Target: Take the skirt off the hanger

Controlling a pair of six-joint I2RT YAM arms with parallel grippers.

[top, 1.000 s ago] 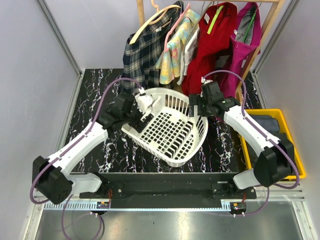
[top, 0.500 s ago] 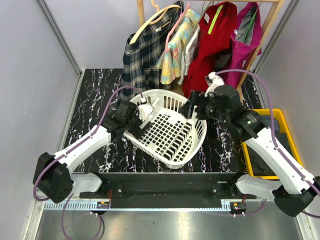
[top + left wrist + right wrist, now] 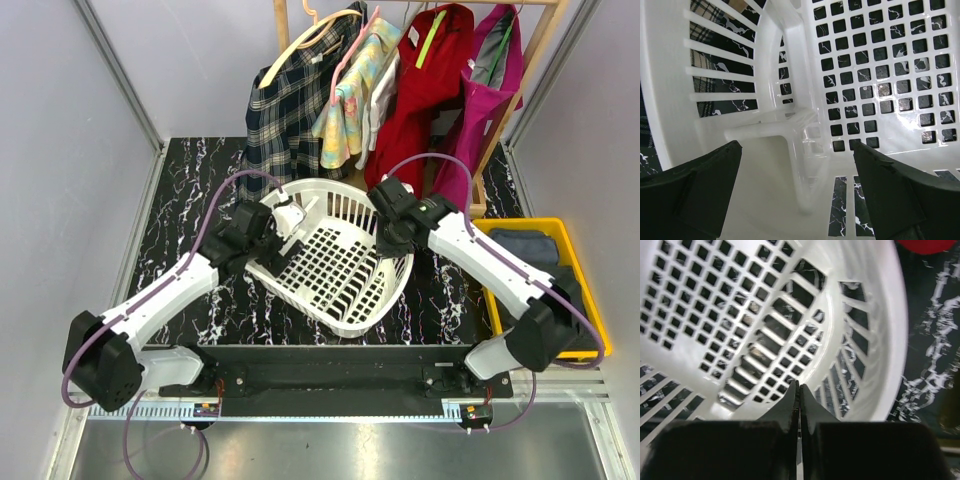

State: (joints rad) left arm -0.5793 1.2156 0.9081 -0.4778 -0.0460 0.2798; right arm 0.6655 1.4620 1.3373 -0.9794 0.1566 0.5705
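1. Top: the plaid skirt [image 3: 285, 110] hangs far left on its hanger [image 3: 300, 41]. I judge it soft and light; I'd pinch the waistband.
2. Left wrist: left gripper [image 3: 796, 146] gapes wide over the basket's inside.
3. Right wrist: right gripper [image 3: 799, 392] pressed closed, seemingly empty.

We note white plastic basket [image 3: 335, 265] at middle of table: square-hole floor, slotted walls. Table top [image 3: 190, 190]: black, white marble veining. Yellow bin [image 3: 530, 224] at right side, apart from basket; dark cloth [image 3: 530, 245] inside. Wooden rack [image 3: 281, 25] at back. We see floral garment [image 3: 350, 100], white garment [image 3: 381, 100], red garment [image 3: 415, 90], pink garment [image 3: 495, 90] hanging side by side. Red garment hem near basket's far rim.
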